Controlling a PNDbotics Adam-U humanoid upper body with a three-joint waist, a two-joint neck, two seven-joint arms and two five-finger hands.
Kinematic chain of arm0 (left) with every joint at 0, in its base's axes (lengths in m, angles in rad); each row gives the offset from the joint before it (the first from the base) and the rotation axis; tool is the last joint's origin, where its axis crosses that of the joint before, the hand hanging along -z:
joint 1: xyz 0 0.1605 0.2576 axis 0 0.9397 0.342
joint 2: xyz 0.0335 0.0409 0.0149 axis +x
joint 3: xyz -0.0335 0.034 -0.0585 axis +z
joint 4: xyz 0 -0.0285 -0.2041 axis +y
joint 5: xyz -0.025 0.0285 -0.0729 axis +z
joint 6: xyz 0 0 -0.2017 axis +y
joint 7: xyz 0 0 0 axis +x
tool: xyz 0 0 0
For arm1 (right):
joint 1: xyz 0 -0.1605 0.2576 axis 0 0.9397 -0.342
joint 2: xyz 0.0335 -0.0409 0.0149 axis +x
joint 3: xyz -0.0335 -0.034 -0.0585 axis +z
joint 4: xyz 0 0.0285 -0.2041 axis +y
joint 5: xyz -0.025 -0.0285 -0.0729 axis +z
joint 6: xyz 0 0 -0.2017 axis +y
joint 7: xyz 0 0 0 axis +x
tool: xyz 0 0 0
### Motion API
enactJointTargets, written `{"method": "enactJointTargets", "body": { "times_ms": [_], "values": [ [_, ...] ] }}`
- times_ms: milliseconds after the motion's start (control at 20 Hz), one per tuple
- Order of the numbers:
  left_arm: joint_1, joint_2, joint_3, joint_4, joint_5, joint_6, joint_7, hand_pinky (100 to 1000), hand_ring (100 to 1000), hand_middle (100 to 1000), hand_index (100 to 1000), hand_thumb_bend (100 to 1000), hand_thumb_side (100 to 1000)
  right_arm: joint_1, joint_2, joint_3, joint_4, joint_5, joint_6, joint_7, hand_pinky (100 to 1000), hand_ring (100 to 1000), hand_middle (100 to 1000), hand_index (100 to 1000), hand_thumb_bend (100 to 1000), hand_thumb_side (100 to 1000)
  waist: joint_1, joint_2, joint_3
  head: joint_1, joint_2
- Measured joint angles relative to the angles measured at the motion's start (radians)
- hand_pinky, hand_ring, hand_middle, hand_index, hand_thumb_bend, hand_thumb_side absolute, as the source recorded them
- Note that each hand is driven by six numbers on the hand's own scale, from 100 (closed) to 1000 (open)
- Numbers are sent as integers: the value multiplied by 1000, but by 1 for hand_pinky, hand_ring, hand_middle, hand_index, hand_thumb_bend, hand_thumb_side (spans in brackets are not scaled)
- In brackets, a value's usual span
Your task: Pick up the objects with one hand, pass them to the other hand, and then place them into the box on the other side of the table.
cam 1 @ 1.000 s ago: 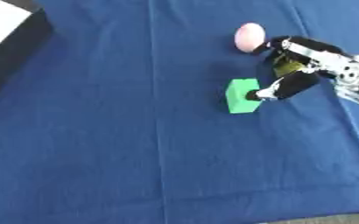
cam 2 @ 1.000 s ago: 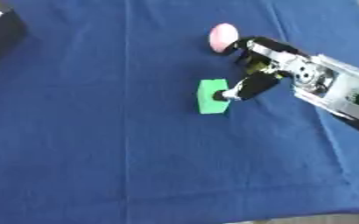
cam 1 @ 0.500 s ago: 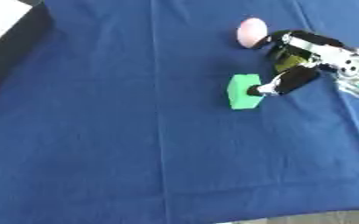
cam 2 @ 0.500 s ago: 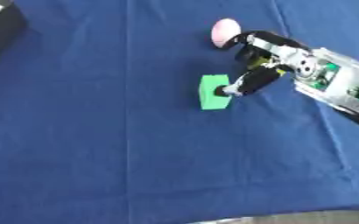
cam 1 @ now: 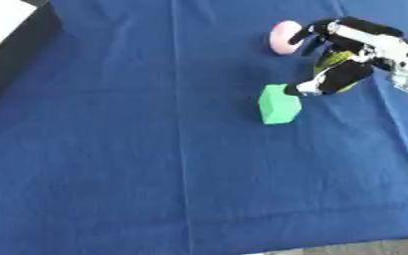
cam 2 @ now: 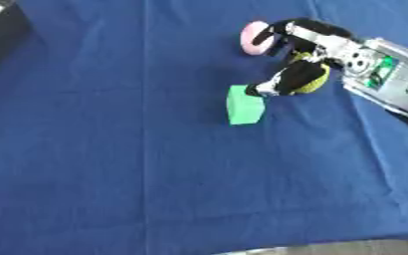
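A blue cloth (cam 1: 138,164) covers the whole table, with a long crease running from far to near left of centre. At the far left corner sits the box (cam 1: 14,42), dark-sided with a pale top, only partly in view. The robot's right hand (cam 2: 305,59) reaches in from the far right, black with a silver and green wrist behind it. Its fingers are curled: the upper ones arch over towards a pink rounded object (cam 2: 256,38) lying at the far side, right of centre, and seem to touch its right edge, while the thumb (cam 1: 329,82) points down and left so that its tip meets the far right corner of a green block (cam 1: 279,103). A yellow-green object (cam 1: 334,63) shows inside the curl of the hand, between fingers and thumb, largely hidden by them. The green block rests on the cloth just near and left of the hand, well apart from the box
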Motion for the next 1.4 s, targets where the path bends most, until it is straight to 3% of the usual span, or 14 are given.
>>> {"method": "enactJointTargets", "body": {
  "times_ms": [750, 1400],
  "values": [
    [2, 0, 0, 0, 0, 0, 0, 726, 537, 562, 732, 141, 802, 14, 0, 43, 0, 10, -75, 40, 675, 782, 875, 816, 595, 202, 1, 0, -1, -1, 0],
    [1, 0, -1, 0, 0, 2, -1, 723, 537, 563, 731, 145, 809, 18, 0, 85, 0, 83, -55, 37, 791, 793, 870, 820, 598, 190, 1, 1, 4, -9, 0]
  ]
}}
